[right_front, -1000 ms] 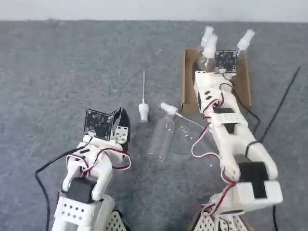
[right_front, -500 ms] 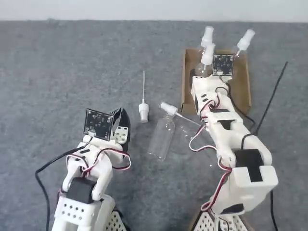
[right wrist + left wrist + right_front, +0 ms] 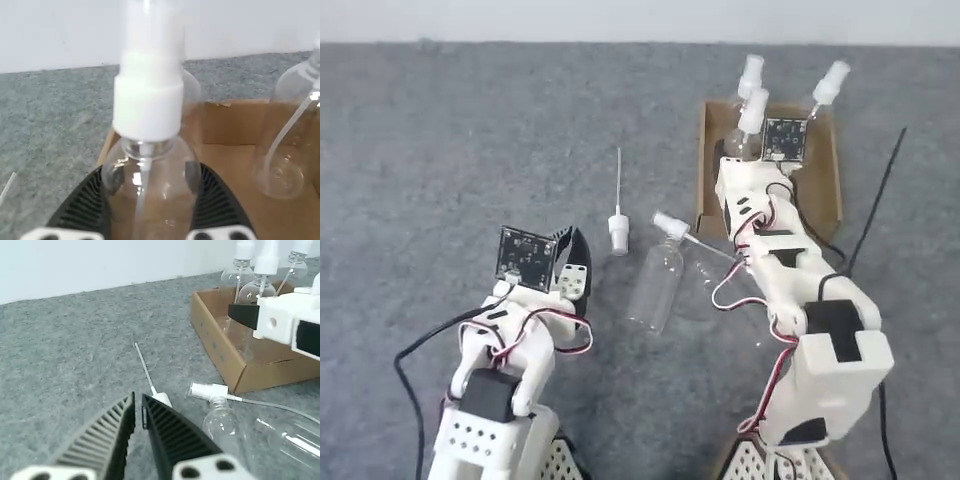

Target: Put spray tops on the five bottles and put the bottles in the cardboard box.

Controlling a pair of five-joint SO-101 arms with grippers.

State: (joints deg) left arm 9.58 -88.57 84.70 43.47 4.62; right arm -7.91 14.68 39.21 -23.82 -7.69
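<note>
1. R gripper (image 3: 152, 200) clamped on a capped spray bottle (image 3: 150, 170), upright, w/in cardboard box (image 3: 705, 170); can't tell if it touches the box floor.
2. Two more capped bottles (image 3: 825, 95) stand upright at the box's far end.
3. L gripper (image 3: 138, 399) is low over the grey carpet (image 3: 470, 130), jaws all but closed, nothing btwn them.
4. Uncapped bottle (image 3: 656, 280) lies on its side just outside the box, w/ a second bare bottle (image 3: 290, 435) beside it.
5. Spray top (image 3: 670, 223) lies just beside the uncapped bottle's neck; another loose spray top (image 3: 618, 232) w/ long tube lies near, toward the L arm.
</note>
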